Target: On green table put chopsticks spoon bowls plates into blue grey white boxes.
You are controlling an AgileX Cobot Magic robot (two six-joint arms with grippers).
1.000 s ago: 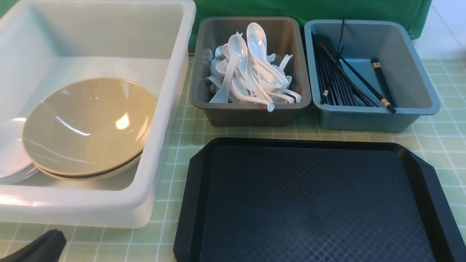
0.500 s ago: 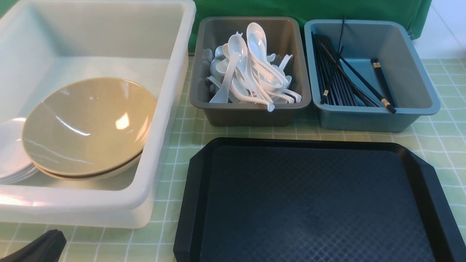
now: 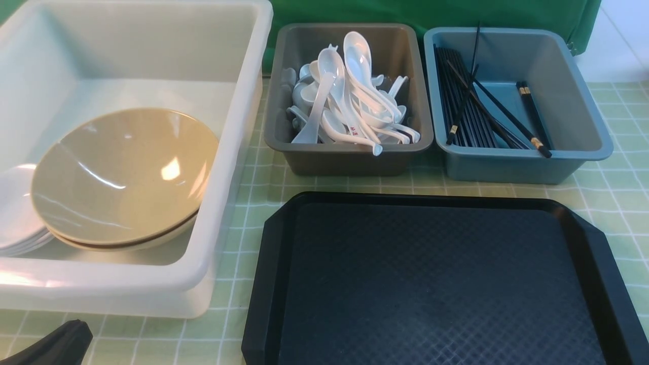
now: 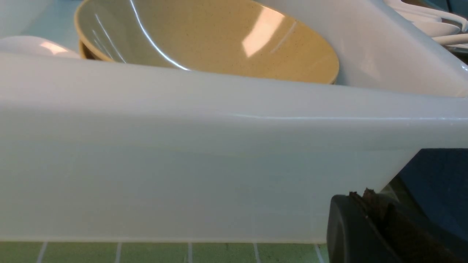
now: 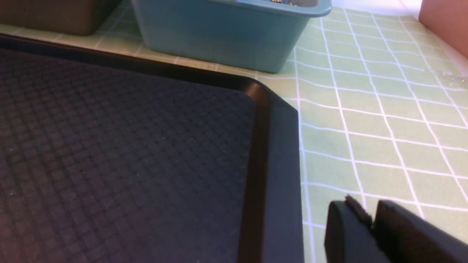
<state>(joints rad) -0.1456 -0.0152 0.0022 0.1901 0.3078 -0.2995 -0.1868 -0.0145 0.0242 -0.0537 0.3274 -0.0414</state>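
Two stacked tan bowls and white plates lie in the white box at the left. Several white spoons fill the grey box. Black chopsticks lie in the blue box. All the boxes stand on the green table. My left gripper sits low at the near left, shut and empty, just outside the white box's near wall. Only the right wrist view shows my right gripper. It hovers over the table beside the tray's right edge, jaws a narrow gap apart, holding nothing.
A black textured tray with nothing on it lies in front of the grey and blue boxes. A dark green cloth hangs behind the boxes. Bare gridded table stretches right of the tray and blue box.
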